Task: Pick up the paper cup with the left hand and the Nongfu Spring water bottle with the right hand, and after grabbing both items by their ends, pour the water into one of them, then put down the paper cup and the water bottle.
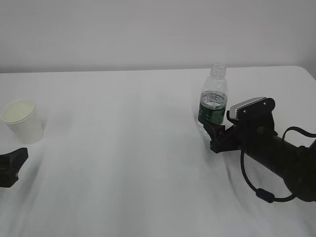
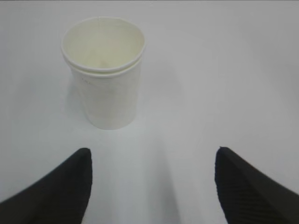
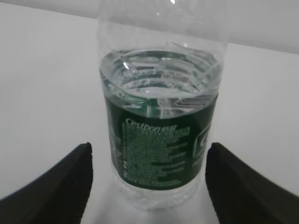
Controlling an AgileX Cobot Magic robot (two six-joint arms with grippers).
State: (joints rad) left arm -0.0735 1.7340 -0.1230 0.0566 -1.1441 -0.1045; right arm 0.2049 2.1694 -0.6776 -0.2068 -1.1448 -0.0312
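White table; both claws gape empty, left claw mostly cut off.

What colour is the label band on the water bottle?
Dark green with white print, on the water bottle; the right wrist view shows it best.

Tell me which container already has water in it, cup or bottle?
The water bottle: water reaches just above its green label. The paper cup looks empty.
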